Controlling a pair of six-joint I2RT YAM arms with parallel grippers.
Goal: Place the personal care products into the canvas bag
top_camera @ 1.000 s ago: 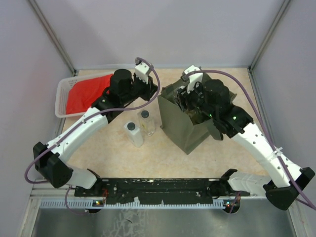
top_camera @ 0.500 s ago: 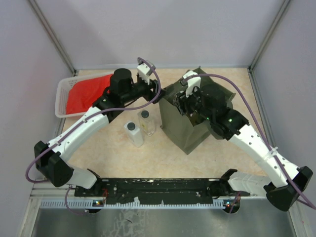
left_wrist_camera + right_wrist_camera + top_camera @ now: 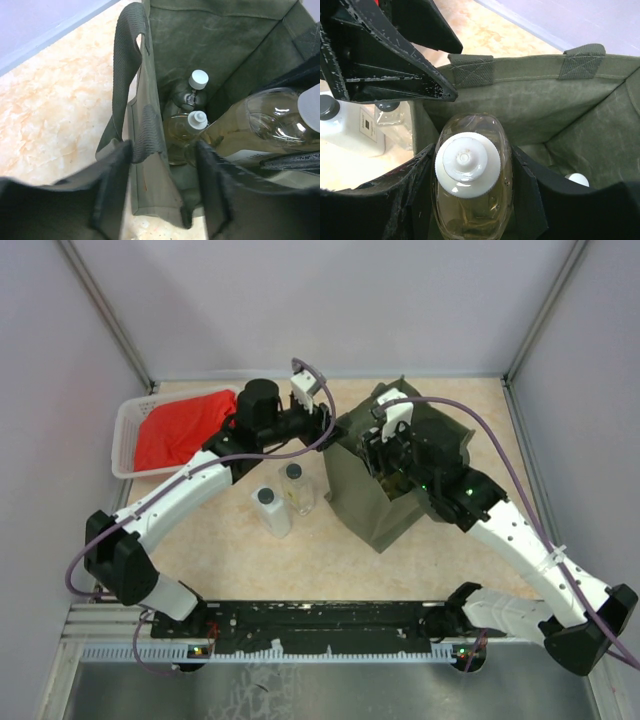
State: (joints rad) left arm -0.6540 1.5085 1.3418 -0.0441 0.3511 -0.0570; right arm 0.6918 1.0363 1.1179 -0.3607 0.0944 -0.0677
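Fabric of the olive-green, boxy canvas bag (image 3: 375, 510) is straddled at one rim, beside a loop handle (image 3: 127, 65), by the left gripper (image 3: 162, 147). Its jaws are spread and nothing is pinched, apparently so that the mouth is held wide. In that mouth a clear amber-filled bottle with a white cap (image 3: 260, 125) is clamped by the right gripper (image 3: 471, 155), judged ready for lowering. Two white-capped bottles (image 3: 196, 119) are seen on the bag's floor. A white bottle with a dark-grey cap (image 3: 270, 510) and a clear black-capped bottle (image 3: 296, 488) are seen standing just outside the bag.

1. A white lattice basket (image 3: 121, 445) is set at the far left of the table (image 3: 300, 560);
2. a red cloth (image 3: 172, 432) is heaped inside it, and most of the basket is filled by it;
3. the table is surfaced in a beige marbled pattern;
4. a black rail (image 3: 320, 617) is fixed along its near edge.
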